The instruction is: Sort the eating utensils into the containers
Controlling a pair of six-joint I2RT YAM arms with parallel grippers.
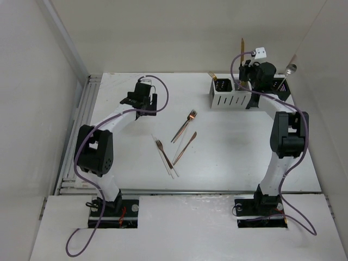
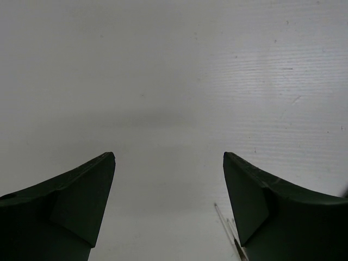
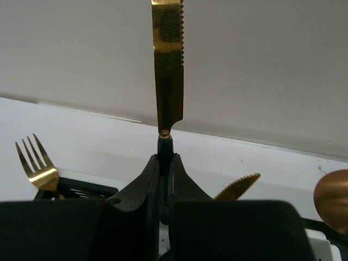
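Note:
My right gripper (image 1: 243, 69) is shut on the dark handle of a gold knife (image 1: 242, 46), held upright with the blade up, above the row of slotted containers (image 1: 227, 100). In the right wrist view the fingers (image 3: 145, 182) clamp the knife (image 3: 168, 65). A gold fork (image 3: 35, 163), a serrated gold knife tip (image 3: 239, 187) and a copper spoon (image 3: 333, 193) stand in the containers. On the table lie a copper fork (image 1: 185, 125), a copper utensil (image 1: 185, 147) and thin white chopsticks (image 1: 164, 155). My left gripper (image 1: 142, 97) is open and empty over bare table (image 2: 168, 163).
The right arm (image 1: 285, 133) covers the middle of the container row. A silver spoon (image 1: 291, 68) sticks up at the far right. White walls close in the table on the left, back and right. A thin white chopstick tip (image 2: 224, 217) shows by the left gripper's right finger.

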